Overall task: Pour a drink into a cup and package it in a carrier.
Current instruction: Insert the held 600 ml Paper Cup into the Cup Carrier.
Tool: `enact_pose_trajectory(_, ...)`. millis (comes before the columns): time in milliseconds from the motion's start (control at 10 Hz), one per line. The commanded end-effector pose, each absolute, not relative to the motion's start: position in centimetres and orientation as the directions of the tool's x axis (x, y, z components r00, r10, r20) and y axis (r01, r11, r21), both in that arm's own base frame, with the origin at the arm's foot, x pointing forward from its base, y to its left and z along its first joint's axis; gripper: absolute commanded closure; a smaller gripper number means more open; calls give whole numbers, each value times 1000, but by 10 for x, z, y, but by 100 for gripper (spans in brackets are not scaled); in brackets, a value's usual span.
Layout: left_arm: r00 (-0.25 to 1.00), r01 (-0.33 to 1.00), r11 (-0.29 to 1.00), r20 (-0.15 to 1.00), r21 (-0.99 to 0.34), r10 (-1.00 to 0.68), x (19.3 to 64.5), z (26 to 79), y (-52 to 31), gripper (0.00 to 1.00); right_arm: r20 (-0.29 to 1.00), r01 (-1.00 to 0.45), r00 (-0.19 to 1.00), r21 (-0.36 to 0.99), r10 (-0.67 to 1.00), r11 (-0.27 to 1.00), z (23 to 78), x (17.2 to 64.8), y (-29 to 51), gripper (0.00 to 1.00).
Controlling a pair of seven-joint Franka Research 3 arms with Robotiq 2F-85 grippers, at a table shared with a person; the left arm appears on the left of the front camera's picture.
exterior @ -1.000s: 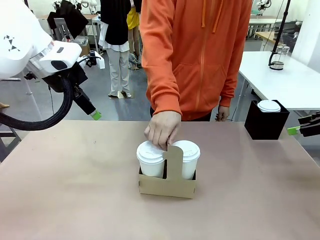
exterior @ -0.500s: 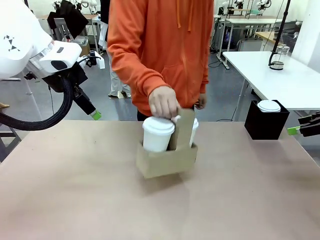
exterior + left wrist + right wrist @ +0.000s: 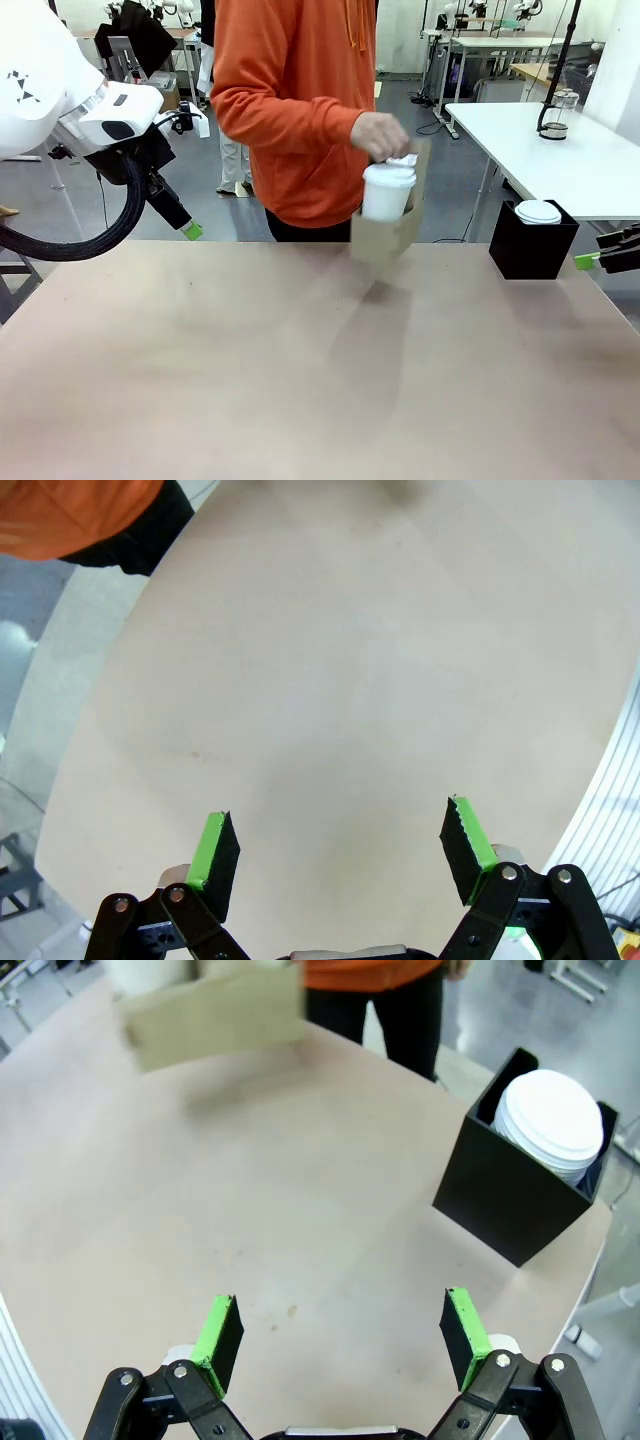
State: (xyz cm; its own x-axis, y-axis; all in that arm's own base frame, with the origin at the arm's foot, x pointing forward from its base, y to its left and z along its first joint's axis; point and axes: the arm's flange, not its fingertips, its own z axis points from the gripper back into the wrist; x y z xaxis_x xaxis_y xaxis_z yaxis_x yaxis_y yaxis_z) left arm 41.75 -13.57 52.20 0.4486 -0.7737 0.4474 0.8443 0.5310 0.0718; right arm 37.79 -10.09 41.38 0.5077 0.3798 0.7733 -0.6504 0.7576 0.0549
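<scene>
Far left in the front view, left gripper point(image 3: 190, 230) raised over the table point(image 3: 200, 370), its wrist view giving jaws spread wide over bare tabletop. Mid-frame, carrier point(image 3: 385, 235) with a lidded cup point(image 3: 388, 190) lifted clear of the table in the person's hand point(image 3: 380, 132), tilted. At right, black box point(image 3: 520, 1195) of white lids, seen from above in the right wrist view, right gripper point(image 3: 340, 1335) spread and empty.
</scene>
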Motion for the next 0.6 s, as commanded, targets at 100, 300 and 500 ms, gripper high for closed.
enact_pose_trajectory(100,462,838,540,434,72,-774,416,524,-136,0,776,-655,493,34,394,755,414,377,-103,0)
enact_pose_trajectory(300,462,838,540,434,72,-774,416,524,-136,0,776,-655,493,34,394,755,414,377,-103,0)
enact_pose_trajectory(500,462,838,540,434,72,-774,416,524,-136,0,776,-655,493,34,394,755,414,377,-103,0)
